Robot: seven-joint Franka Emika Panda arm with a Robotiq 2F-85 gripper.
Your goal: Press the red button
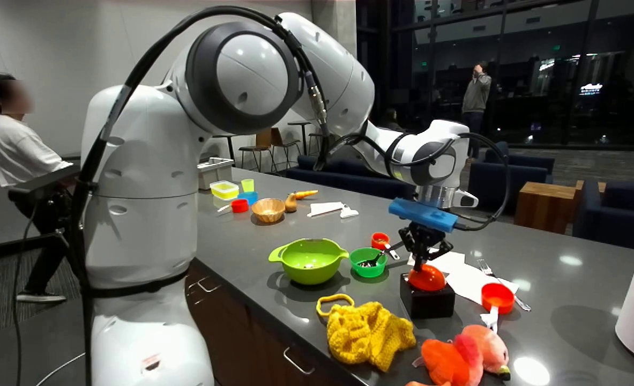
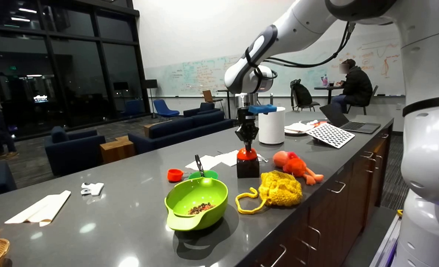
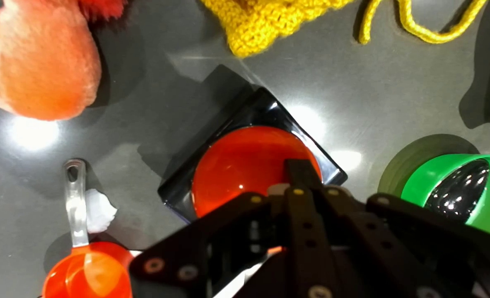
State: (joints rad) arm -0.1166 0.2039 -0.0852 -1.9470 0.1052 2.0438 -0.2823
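glossy grey counter (image 2: 130,211), dark windows (image 2: 77,85); tool (image 2: 248,147), pressed together, touches red button (image 1: 429,279).

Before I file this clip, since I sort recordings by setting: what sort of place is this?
Most likely a shared lounge or break area, perhaps in an office or on a campus: a long counter, a dark blue sofa and a scribbled-on whiteboard point that way.
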